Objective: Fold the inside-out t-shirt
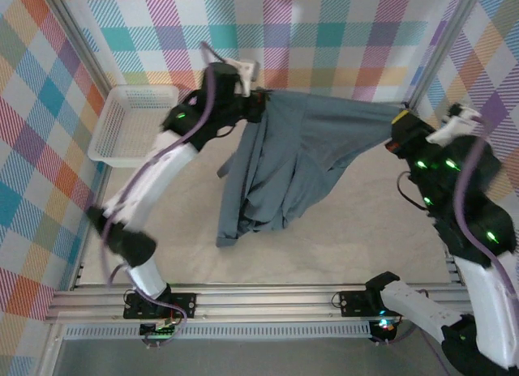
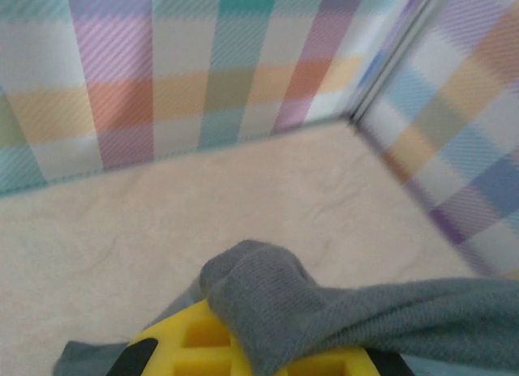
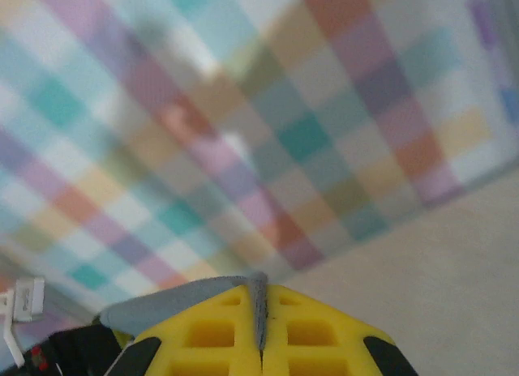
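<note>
- The right gripper (image 3: pixel 260 311), well to the right of the white basket (image 1: pixel 105 149), is closing flat on only a thin edge of the inside-out t-shirt (image 1: pixel 276 165). A harder outward pull is likely to slip that edge free.
- The left gripper (image 1: pixel 258 103), just right of the basket, is clamping a thicker bunch, so the shirt is hanging twisted. Laid down like this, it is risking crooked creases.

Robot lab cell: checked walls (image 1: pixel 324 36), aluminium frame rails (image 1: pixel 268 295), cream tabletop (image 1: pixel 332 238).
</note>
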Motion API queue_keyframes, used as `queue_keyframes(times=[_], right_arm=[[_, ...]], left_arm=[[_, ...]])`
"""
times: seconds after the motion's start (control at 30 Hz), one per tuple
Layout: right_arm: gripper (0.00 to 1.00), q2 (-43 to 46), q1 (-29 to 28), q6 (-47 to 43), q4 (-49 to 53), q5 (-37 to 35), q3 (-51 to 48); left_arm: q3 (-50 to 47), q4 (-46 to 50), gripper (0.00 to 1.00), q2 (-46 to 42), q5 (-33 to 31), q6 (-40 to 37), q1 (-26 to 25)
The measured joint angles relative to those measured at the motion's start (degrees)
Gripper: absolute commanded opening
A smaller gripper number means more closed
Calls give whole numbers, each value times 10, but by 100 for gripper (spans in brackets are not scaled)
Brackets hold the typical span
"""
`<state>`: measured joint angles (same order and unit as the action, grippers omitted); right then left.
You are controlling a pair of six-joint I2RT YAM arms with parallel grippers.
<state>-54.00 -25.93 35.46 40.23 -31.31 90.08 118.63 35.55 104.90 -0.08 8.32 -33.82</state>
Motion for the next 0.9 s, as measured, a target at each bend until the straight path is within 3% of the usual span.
queue_keyframes(times=[0.1,0.17,0.27,0.33,0.47,0.6,0.7,0.83,0.87,0.9], right_arm=[[0,-76,7,6,38,-82,-27],[0,-130,25,16,64,-108,-46],[0,-180,52,35,104,-116,-78],[0,-180,61,40,114,-115,-105],[0,-147,62,42,113,-93,-137],[0,-123,62,44,108,-68,-146],[0,-120,62,45,104,-52,-158],[0,-121,62,46,104,-31,-174],[0,-122,62,47,104,-28,-174],[0,-122,62,47,104,-25,-174]], left_arm=[[34,-10,48,131,10,-4,20],[24,-4,52,176,15,-1,34],[-54,7,52,163,14,12,48],[-139,9,51,109,5,32,54],[-368,11,49,-87,-10,109,41],[-525,25,45,-224,-41,208,-17],[-592,27,47,-229,-62,276,-58],[-629,32,52,-173,-68,339,-70],[-629,30,51,-154,-71,348,-72],[-628,29,44,-139,-75,357,-74]])
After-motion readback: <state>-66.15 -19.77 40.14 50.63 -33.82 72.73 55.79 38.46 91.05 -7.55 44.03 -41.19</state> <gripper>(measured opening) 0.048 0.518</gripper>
